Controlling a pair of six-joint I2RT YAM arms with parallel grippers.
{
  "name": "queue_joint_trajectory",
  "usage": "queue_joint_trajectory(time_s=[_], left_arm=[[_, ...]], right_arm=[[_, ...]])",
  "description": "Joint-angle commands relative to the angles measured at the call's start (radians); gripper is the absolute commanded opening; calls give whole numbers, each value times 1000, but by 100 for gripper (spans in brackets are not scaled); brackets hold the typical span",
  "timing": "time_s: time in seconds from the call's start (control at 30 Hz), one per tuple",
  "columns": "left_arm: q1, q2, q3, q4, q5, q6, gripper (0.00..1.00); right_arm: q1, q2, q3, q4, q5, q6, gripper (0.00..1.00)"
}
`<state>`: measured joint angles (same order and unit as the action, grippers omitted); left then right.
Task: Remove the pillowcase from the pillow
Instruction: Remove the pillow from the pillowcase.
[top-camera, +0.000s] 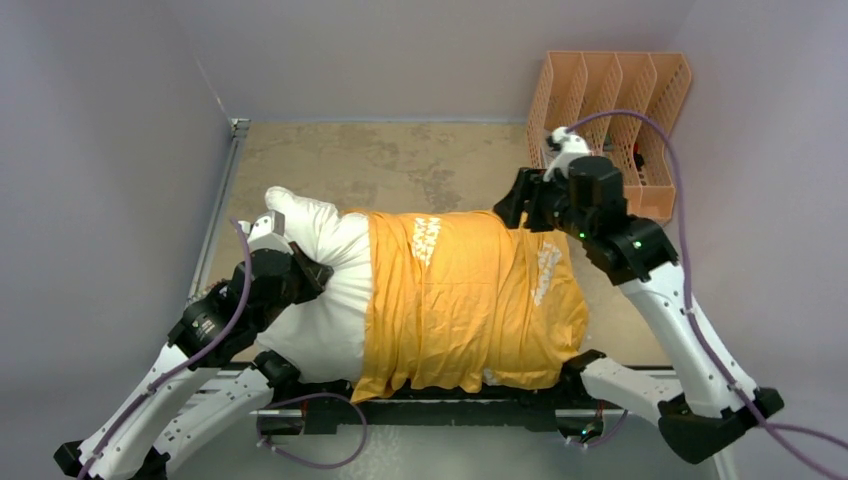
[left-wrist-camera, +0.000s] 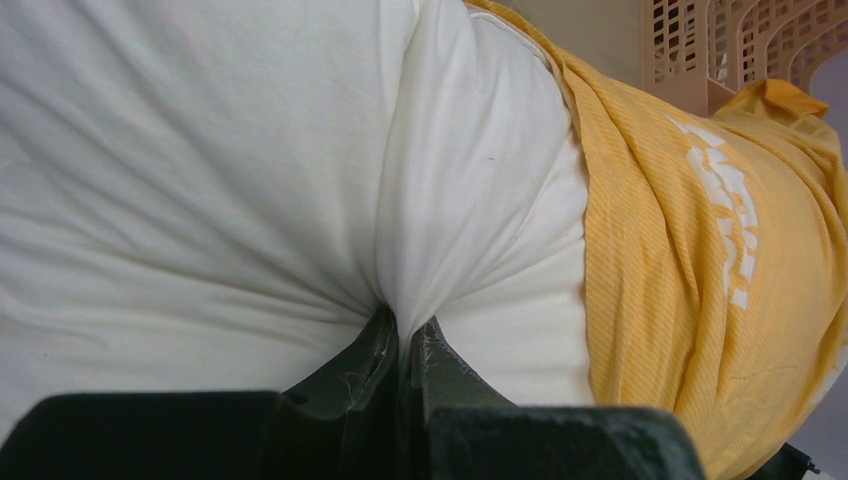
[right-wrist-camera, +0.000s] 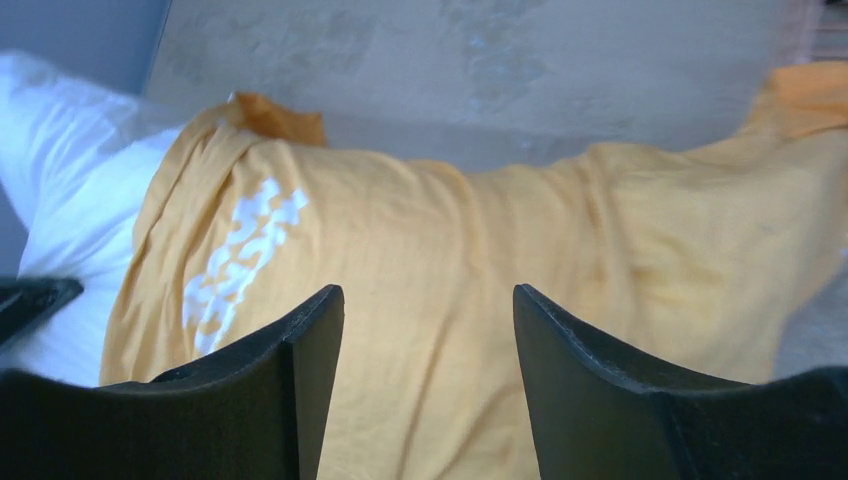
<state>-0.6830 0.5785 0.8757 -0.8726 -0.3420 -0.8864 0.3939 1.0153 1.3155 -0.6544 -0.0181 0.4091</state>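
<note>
On the tan table (top-camera: 400, 160), our left gripper (left-wrist-camera: 403, 335) pinches the plump white pillow (top-camera: 330, 330) at its bare end; right gripper (right-wrist-camera: 428, 300) hangs parted, empty, over the orange-yellow fabric pillowcase (top-camera: 470, 300). Next we'd grab it and pull right.

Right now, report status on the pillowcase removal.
Left gripper: jaws shut on pillow. Right gripper: jaws open over pillowcase, empty. Pillowcase on, pillow's left end bare. Nothing blocking.

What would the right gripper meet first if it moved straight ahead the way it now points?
The right gripper would most likely meet the pillowcase lying straight ahead; how near is unclear.
</note>
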Motion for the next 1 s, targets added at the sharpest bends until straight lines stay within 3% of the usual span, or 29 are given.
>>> queue_joint_trajectory(time_s=[0.0, 0.13, 0.27, 0.3, 0.33, 0.4, 0.43, 0.57, 0.73, 0.8, 0.97], left_arm=[[10, -10, 8, -106, -63, 37, 0], [9, -7, 9, -114, -65, 30, 0], [8, -11, 13, -134, -83, 14, 0], [9, -12, 18, -143, -93, 9, 0], [10, -14, 21, -153, -104, 3, 0], [10, -20, 25, -169, -123, -3, 0], [10, -24, 26, -174, -129, -5, 0], [9, -27, 28, -185, -141, -8, 0], [10, -37, 22, -204, -156, -19, 0], [9, -44, 20, -204, -155, -19, 0], [9, -39, 14, -182, -138, -14, 0]], right_arm=[[201, 119, -3, 33, 51, 29, 66], [391, 217, -30, 3, 331, 121, 69], [411, 238, -146, -18, 489, 185, 68], [411, 237, -178, -52, 526, 211, 62], [408, 230, -213, -72, 586, 228, 48], [393, 197, -288, -77, 672, 226, 6], [367, 172, -319, -73, 680, 222, 0], [186, 37, -396, -20, 569, 139, 0], [-9, -27, -363, 2, 504, 34, 0], [-41, -6, -329, 0, 445, 26, 0], [-34, 20, -251, 76, 120, 0, 0]])
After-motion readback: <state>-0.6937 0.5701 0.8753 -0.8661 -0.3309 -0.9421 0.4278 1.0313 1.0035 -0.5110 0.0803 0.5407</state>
